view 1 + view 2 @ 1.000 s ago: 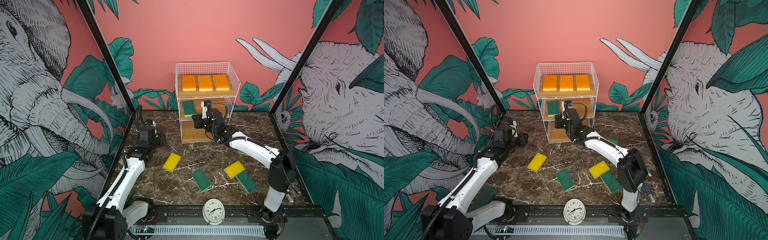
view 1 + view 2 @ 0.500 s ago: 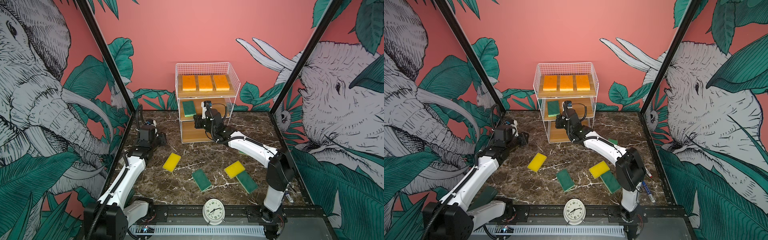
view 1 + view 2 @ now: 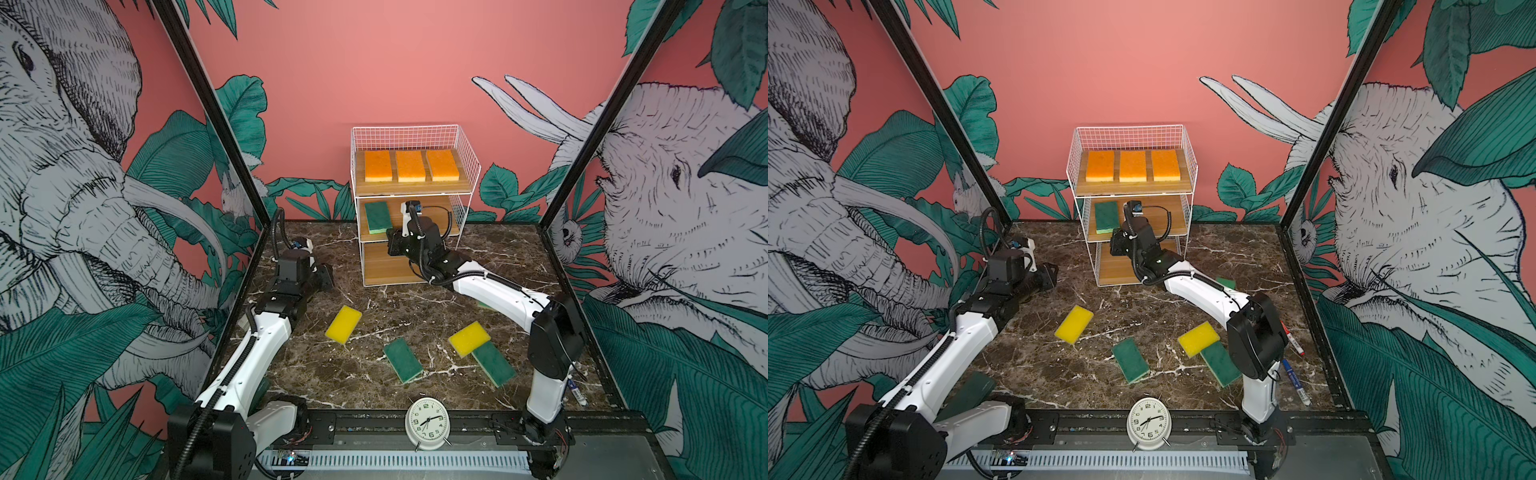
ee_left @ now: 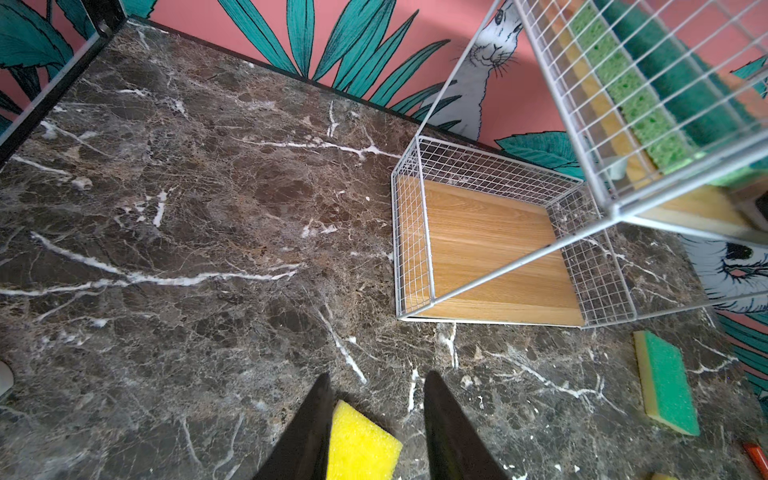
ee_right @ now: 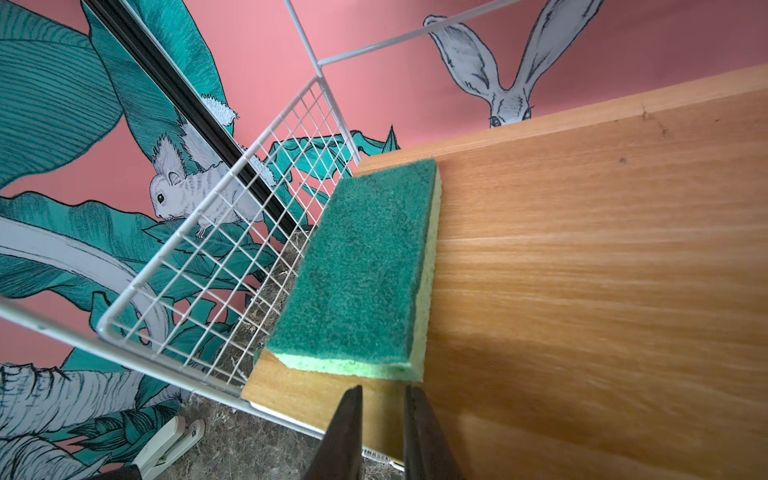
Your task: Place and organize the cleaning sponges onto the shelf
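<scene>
**Green sponge is on the middle tier; right gripper is empty just in front of it**

Almost nothing has moved in the last second. The left gripper (image 4: 377, 376) hangs over the left of the table (image 3: 332, 382) with its fingers parted and empty, and a yellow sponge (image 3: 343, 324) lies loose just near of it. On the shelf (image 3: 469, 166), three orange sponges (image 3: 411, 165) fill the top tier. One green sponge (image 5: 361, 270) lies flat at the left end of the middle board. The right gripper (image 5: 382, 388) stays slightly open and empty just near of that sponge, not touching it; only that arm's elbow has eased left. This placement looks finished. Further right on the table, a second green sponge (image 3: 402, 359) and a second yellow sponge (image 3: 468, 337), which overlaps a third green sponge (image 3: 494, 365), are not yet shelved.
</scene>
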